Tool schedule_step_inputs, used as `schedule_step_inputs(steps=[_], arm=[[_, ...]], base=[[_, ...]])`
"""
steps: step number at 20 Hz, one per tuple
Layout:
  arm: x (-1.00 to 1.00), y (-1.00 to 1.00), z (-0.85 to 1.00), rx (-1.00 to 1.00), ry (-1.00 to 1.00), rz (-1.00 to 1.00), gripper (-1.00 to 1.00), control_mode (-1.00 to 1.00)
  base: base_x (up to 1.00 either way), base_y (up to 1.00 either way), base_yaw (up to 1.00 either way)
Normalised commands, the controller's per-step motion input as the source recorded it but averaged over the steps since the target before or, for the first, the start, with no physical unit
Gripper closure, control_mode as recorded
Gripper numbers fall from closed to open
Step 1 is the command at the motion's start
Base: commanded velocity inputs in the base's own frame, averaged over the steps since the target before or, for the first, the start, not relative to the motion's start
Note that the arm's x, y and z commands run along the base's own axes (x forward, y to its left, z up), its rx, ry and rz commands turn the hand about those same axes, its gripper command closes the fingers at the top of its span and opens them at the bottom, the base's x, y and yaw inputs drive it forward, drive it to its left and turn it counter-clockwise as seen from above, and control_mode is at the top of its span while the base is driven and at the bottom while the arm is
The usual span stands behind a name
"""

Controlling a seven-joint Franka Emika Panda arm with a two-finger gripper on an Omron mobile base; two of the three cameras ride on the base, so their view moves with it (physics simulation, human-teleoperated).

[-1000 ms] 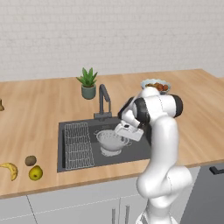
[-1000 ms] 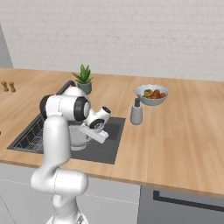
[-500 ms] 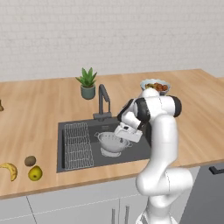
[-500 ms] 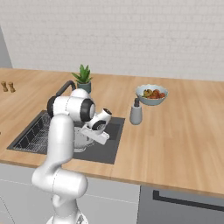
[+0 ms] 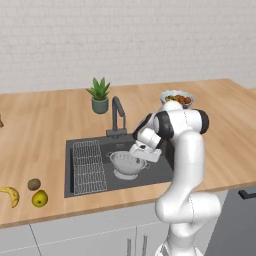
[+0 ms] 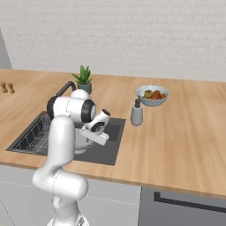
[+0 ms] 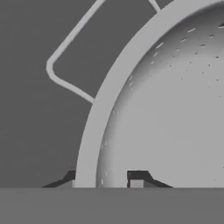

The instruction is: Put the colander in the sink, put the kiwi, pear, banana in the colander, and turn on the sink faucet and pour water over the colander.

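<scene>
Left base view: the colander [image 5: 128,163] is set in the sink [image 5: 95,184], its rim straddled by the tool [image 7: 106,183]; kiwi [image 5: 34,184], pear [image 5: 40,198], banana [image 5: 11,195] remain on the tabletop [image 5: 45,125]; faucet [image 5: 118,116] untouched.

At the left of the frame I see the sink [image 6: 112,145] set in the wooden counter [image 6: 176,132]. My arm bends down into it. A plant [image 6: 82,78] stands behind, and a fruit bowl [image 6: 152,95] and a grey bottle [image 6: 137,114] at centre.
</scene>
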Motion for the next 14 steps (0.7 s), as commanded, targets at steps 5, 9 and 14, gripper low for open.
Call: schedule_step_inputs(steps=[5,9,14], arm=[[-0.37,0.36,-0.06,0.0,-0.06,0.0,1.0,-1.0],[-0.34,0.28,-0.01,-0.04,-0.09,0.0,1.0,-1.0],[-0.22,0.23,0.0,-0.07,-0.08,0.0,1.0,-1.0]], base=[[0.0,0.0,0.0],[0.0,0.0,0.0],[0.0,0.0,0.0]])
